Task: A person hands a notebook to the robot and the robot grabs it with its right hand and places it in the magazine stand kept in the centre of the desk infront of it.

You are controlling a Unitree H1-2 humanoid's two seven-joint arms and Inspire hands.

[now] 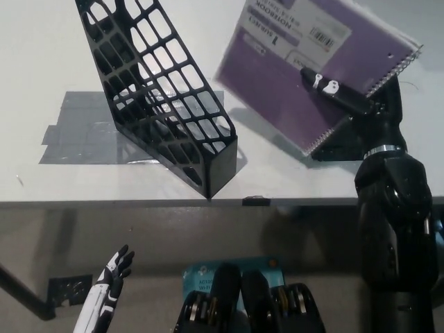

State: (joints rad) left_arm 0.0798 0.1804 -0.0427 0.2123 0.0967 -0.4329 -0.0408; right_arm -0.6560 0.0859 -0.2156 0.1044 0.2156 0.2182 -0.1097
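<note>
A purple spiral-bound notebook (298, 66) is held tilted above the desk's right side, its cover facing the camera and its wire spine toward the right. My black right hand (347, 100) is shut on it, one finger lying across the cover and the rest behind. The black lattice magazine stand (159, 94) stands at the desk's centre-left on grey tape, left of the notebook and apart from it. My white left hand (111, 281) rests low at the lower left, below the desk edge, fingers apart and holding nothing.
A grey tape patch (76, 132) lies under the stand on the white desk (41, 62). A black square patch (343, 149) shows under my right wrist. A small black piece (254, 200) sits at the desk's front edge.
</note>
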